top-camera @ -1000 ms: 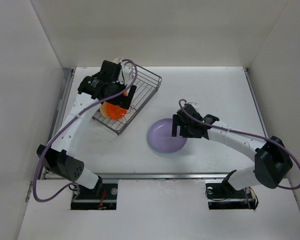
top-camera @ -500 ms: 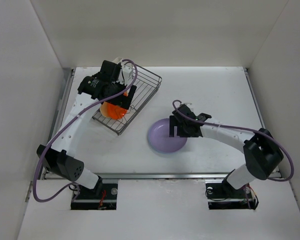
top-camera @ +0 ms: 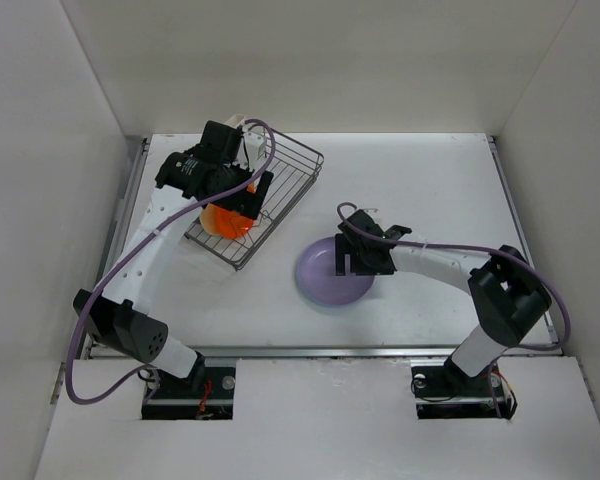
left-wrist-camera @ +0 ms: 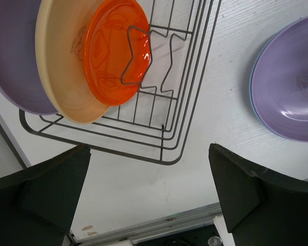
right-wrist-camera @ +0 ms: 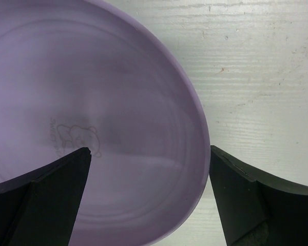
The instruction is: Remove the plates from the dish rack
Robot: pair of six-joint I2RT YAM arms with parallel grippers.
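Observation:
The dark wire dish rack [top-camera: 285, 180] stands at the back left. In the left wrist view it [left-wrist-camera: 161, 123] holds a red-orange plate [left-wrist-camera: 113, 51], a tan-yellow plate [left-wrist-camera: 61, 82] and a lavender plate [left-wrist-camera: 13, 51], all on edge. My left gripper [top-camera: 248, 205] hangs open and empty above the rack's near end [left-wrist-camera: 149, 200]. A second lavender plate [top-camera: 325, 275] lies flat on the table and also shows in the left wrist view [left-wrist-camera: 292, 87]. My right gripper [top-camera: 355, 265] is open over that plate's right rim [right-wrist-camera: 150, 195] and holds nothing. The plate [right-wrist-camera: 92, 102] fills much of the right wrist view.
A white cutlery holder [top-camera: 244, 127] sits at the rack's far corner, partly behind the left arm. White walls enclose the table on three sides. The table's front metal edge [left-wrist-camera: 159, 225] runs below the left gripper's view.
My right gripper has shifted a little left, farther over the lavender plate on the table. The left arm and the rack have not moved.

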